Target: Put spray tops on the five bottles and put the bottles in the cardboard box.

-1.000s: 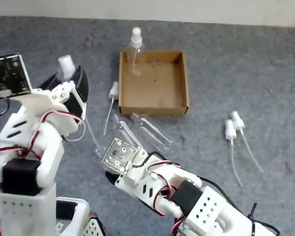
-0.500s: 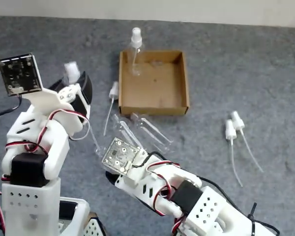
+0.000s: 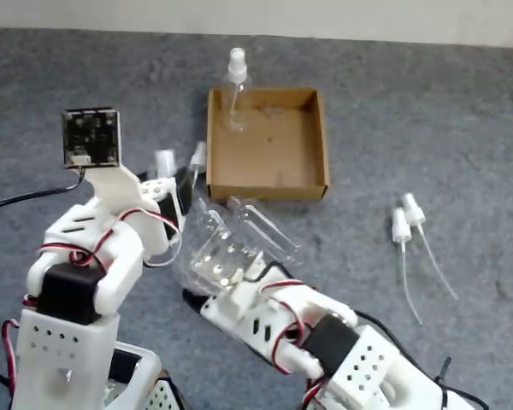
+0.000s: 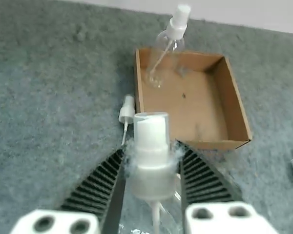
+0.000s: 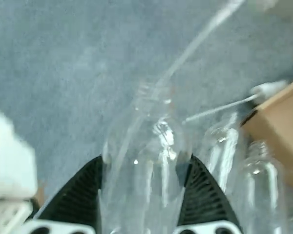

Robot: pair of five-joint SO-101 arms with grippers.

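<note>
Grey carpet-like surface (image 3: 462,120) underfoot, pale wall strip (image 3: 325,17) along the far edge, even light

There is one cardboard box (image 3: 209,145). Four bottles can be counted: one capped bottle (image 3: 236,81) and three open bottles (image 5: 146,161). There are five spray tops: one screwed on the capped bottle, and four loose spray tops (image 3: 400,226), each with a thin tube.
</note>
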